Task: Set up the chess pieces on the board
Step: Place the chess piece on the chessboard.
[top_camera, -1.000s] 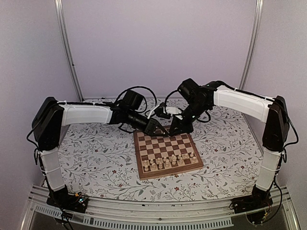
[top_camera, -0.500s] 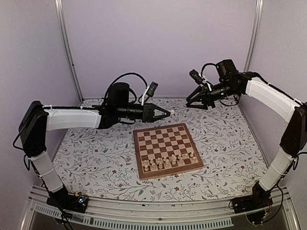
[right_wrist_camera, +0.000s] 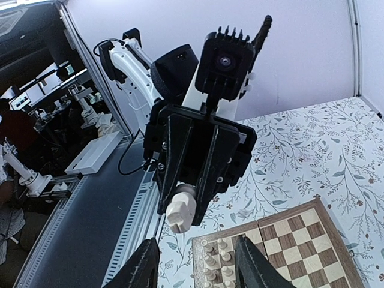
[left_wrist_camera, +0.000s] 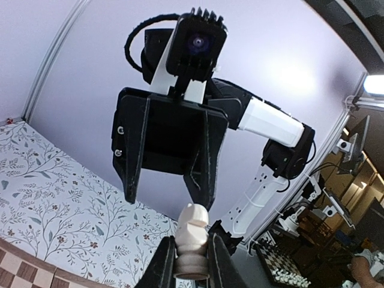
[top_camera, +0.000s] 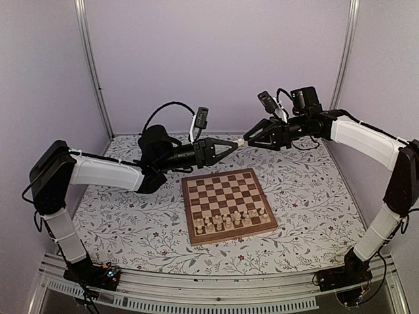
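In the air above the far edge of the board (top_camera: 222, 186), my left gripper (top_camera: 232, 144) is shut on a cream knight (top_camera: 239, 141). The left wrist view shows the knight (left_wrist_camera: 192, 231) clamped by its base, head outward. My right gripper (top_camera: 249, 139) faces it tip to tip and stands partly open; its fingers (left_wrist_camera: 204, 180) are closing on the knight's head to take it. In the right wrist view my right gripper (right_wrist_camera: 195, 255) is open, and the knight (right_wrist_camera: 182, 208) pokes toward it from the left gripper (right_wrist_camera: 185, 201). Several cream chess pieces (top_camera: 229, 220) stand in the board's two near rows.
The board (right_wrist_camera: 312, 240) lies on a floral tablecloth (top_camera: 131, 216) between purple walls with metal posts (top_camera: 91, 65) at the back corners. A metal rail (top_camera: 196, 288) runs along the near edge by the arm bases.
Both arms have risen from low over the board's far edge. Their tips then came together in the air. The right gripper has opened. The left keeps its hold on the knight.
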Motion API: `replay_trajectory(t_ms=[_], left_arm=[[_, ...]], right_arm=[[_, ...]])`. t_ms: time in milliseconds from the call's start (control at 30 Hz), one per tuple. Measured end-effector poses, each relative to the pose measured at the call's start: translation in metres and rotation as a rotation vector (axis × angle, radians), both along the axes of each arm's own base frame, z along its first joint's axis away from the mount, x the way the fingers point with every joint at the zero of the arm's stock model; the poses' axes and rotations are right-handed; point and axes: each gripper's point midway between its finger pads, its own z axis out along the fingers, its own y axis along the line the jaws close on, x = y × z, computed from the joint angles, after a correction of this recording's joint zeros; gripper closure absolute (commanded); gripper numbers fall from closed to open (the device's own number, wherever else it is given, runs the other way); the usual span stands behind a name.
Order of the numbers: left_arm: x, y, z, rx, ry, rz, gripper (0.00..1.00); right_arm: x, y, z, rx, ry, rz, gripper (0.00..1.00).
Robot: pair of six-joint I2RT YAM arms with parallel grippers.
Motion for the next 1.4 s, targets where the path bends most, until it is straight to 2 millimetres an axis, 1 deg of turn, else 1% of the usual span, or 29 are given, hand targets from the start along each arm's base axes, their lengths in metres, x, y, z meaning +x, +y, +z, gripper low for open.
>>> replay_trajectory(t_ms=[100, 167, 267, 367, 600, 667, 767, 800, 933, 1000, 1067, 1133, 1167, 1233, 1267, 1300, 1333, 1400], left_arm=[[-0.002, 0.001, 0.006, -0.035, -0.001, -0.012, 0.94], [-0.003, 0.000, 0.006, -0.044, 0.006, -0.022, 0.94], [-0.004, -0.002, 0.003, -0.049, 0.020, -0.031, 0.94], [-0.004, -0.004, -0.001, -0.048, 0.033, -0.038, 0.93], [-0.011, -0.005, 0.003, -0.063, 0.028, -0.060, 0.92], [-0.011, -0.005, 0.003, -0.064, 0.034, -0.059, 0.87], [-0.009, -0.005, 0.002, -0.062, 0.041, -0.053, 0.71], [-0.009, -0.005, 0.002, -0.062, 0.035, -0.050, 0.68], [-0.007, -0.007, -0.005, -0.019, 0.025, -0.035, 0.60], [-0.001, -0.006, -0.013, 0.059, 0.033, -0.021, 0.58], [0.008, -0.006, -0.012, 0.150, 0.004, 0.009, 0.56], [0.022, -0.003, -0.003, 0.232, -0.055, 0.067, 0.56], [0.030, 0.000, 0.005, 0.278, -0.091, 0.112, 0.57], [0.046, 0.009, 0.019, 0.364, -0.170, 0.209, 0.56], [0.051, 0.014, 0.022, 0.400, -0.199, 0.246, 0.56], [0.056, 0.020, 0.023, 0.445, -0.229, 0.289, 0.57], [0.061, 0.028, 0.020, 0.498, -0.261, 0.329, 0.57], [0.067, 0.038, 0.008, 0.587, -0.296, 0.377, 0.56]], right_arm=[[-0.007, 0.005, 0.004, 0.018, -0.008, 0.032, 0.59], [-0.012, 0.009, 0.005, 0.022, -0.012, 0.050, 0.61], [-0.018, 0.013, 0.006, 0.028, -0.017, 0.073, 0.62], [-0.022, 0.015, 0.006, 0.031, -0.017, 0.086, 0.67], [-0.024, 0.017, 0.007, 0.037, -0.035, 0.092, 0.91], [-0.022, 0.018, 0.007, 0.038, -0.047, 0.087, 0.96], [-0.020, 0.018, 0.008, 0.036, -0.064, 0.075, 0.99], [-0.019, 0.018, 0.008, 0.034, -0.066, 0.071, 1.00], [-0.016, 0.015, 0.005, 0.007, -0.065, 0.036, 1.00], [-0.010, 0.012, 0.003, -0.032, -0.083, -0.011, 1.00], [-0.003, 0.007, -0.001, -0.092, -0.144, -0.068, 1.00], [0.000, 0.002, -0.009, -0.167, -0.212, -0.116, 1.00], [0.001, -0.001, -0.015, -0.205, -0.231, -0.133, 1.00], [-0.001, -0.006, -0.034, -0.297, -0.281, -0.152, 1.00], [-0.005, -0.009, -0.047, -0.347, -0.294, -0.152, 1.00], [-0.010, -0.011, -0.058, -0.387, -0.301, -0.146, 1.00], [-0.019, -0.015, -0.076, -0.448, -0.304, -0.134, 1.00], [-0.033, -0.024, -0.102, -0.541, -0.312, -0.108, 1.00]])
